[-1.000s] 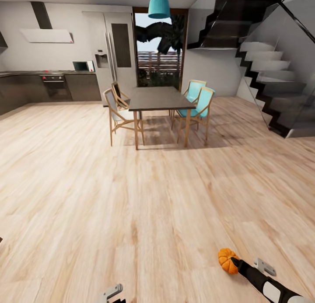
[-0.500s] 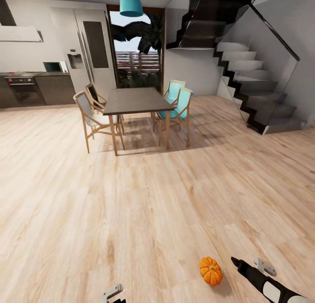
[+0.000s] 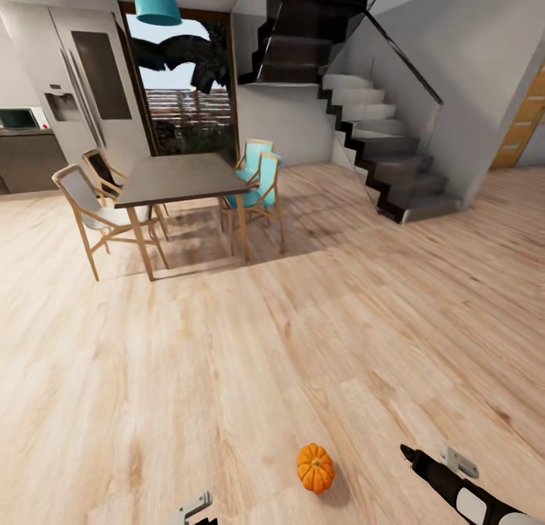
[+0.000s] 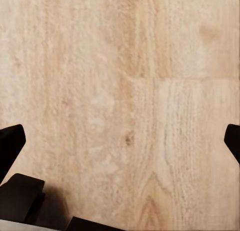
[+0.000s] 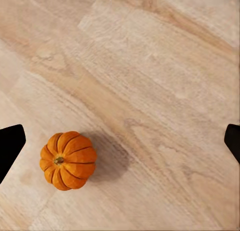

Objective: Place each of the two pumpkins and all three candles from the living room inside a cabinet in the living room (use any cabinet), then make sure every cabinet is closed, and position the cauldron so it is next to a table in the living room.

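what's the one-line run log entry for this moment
phase: in transit | pumpkin: on floor, ungripped | left gripper: open, empty | right gripper: open, empty

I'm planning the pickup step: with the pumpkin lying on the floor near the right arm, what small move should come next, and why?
Probably swing the right gripper over the pumpkin and lower it. The pumpkin sits loose on the wood floor, off to the side of the open fingers in the right wrist view, and nothing is held. The left gripper is open over bare boards.
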